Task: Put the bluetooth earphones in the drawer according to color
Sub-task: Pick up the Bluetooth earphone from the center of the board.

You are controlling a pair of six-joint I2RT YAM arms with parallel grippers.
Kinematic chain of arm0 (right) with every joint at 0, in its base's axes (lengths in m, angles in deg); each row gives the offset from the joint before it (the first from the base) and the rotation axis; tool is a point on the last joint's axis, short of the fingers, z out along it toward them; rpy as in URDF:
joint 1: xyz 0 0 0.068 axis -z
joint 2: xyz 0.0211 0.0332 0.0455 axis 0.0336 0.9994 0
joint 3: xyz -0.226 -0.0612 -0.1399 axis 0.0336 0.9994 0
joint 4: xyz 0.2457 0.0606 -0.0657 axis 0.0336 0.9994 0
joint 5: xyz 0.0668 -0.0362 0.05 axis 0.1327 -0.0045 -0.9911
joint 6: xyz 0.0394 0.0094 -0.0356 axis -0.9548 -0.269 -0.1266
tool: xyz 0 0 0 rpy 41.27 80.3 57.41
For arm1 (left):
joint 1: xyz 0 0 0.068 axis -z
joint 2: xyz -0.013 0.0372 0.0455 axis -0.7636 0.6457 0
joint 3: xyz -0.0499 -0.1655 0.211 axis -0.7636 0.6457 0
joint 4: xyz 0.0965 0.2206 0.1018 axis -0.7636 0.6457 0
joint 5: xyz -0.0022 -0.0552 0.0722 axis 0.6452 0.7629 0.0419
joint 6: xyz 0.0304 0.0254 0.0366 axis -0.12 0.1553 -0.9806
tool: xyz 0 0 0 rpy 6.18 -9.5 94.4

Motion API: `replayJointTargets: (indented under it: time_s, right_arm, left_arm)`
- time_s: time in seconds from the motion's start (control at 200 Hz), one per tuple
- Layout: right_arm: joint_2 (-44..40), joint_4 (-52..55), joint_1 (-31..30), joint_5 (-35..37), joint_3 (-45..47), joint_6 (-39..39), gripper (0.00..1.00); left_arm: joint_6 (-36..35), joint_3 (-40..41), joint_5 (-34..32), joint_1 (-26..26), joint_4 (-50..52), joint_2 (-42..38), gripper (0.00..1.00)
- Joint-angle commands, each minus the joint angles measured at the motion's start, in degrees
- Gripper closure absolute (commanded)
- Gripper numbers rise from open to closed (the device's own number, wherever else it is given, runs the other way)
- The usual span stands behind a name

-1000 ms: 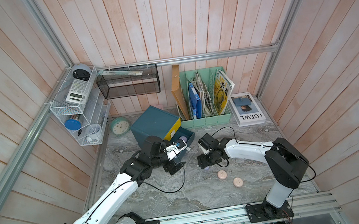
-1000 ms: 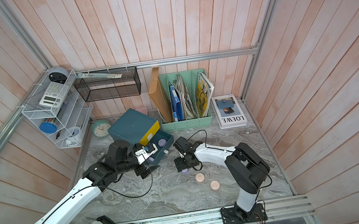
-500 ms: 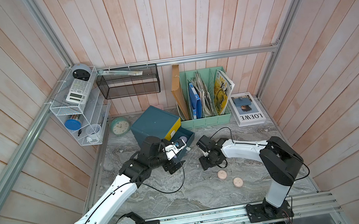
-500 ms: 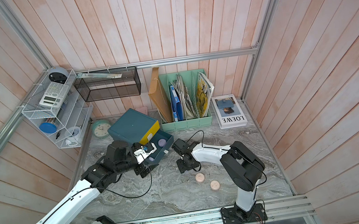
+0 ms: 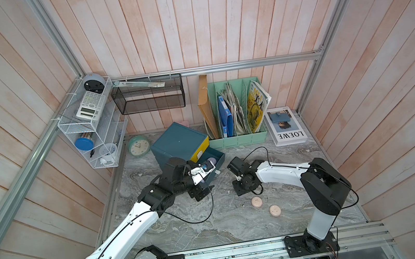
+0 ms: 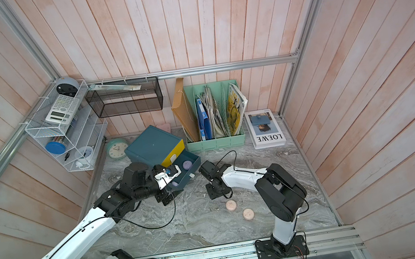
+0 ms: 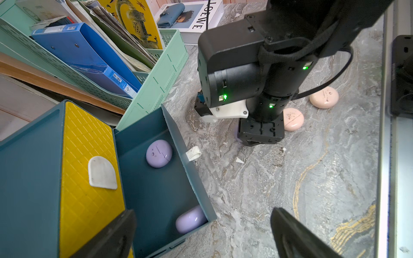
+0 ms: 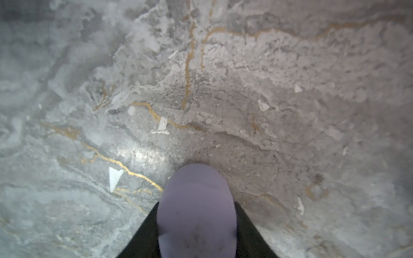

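Top and wrist views of a two-arm robot on a grey marble-look tabletop (image 5: 214, 230).

The right pincer (image 8: 196, 207) points down at the table. Its jaws are drawn narrow w/ a small smooth lilac puck-shaped earphone case (image 8: 196, 189) btwn them. Both dark fingers (image 8: 145, 236) look flush against its flanks, and the case seems to rest on the marble. The case's long axis runs out along the fingers, so the squeeze goes across its short width.

Key relation: the pulled-out teal drawer (image 7: 154, 194) of the small dark teal plastic three-drawer chest (image 5: 178, 142) lies left of this pincer and a bit farther back. It is near, w/ bare table btwn them. It sits below the yellow-fronted drawer (image 7: 89, 138) and holds two more lilac cases (image 7: 159, 153), apart from each other.

The left pincer (image 7: 203, 214) gapes wide and empty just beside that drawer's front corner. It is nearer the drawer, but the right arm is the one on the case. Likely next: lift, then a short carry left + back.

Two pale pink puck-shaped cases (image 5: 256, 201) lie on the table, nearer the front than the right pincer.
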Motion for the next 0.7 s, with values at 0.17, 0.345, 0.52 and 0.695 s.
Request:
replayJointTargets:
  time_s: [0.17, 0.345, 0.52, 0.695]
  right_arm:
    - [-8.1, -2.4, -0.5, 5.6, 2.4, -0.9, 0.97]
    - [-13.8, -4.2, -0.5, 8.4, 3.1, -0.9, 1.0]
    - [-19.0, -6.9, -0.5, 9.6, 2.0, 1.1, 1.0]
    - [-22.3, -12.4, -0.5, 9.2, 0.8, 2.0, 1.0]
  left_arm:
    - [1.4, -0.5, -1.5, 0.3, -2.1, -0.3, 0.0]
    - [4.7, -0.7, -0.6, -0.8, -5.2, -1.7, 0.0]
    - [6.2, -0.7, -1.0, -2.7, -7.1, -2.2, 0.0]
    - [8.2, 0.7, 0.4, -4.9, -11.0, -3.9, 0.0]
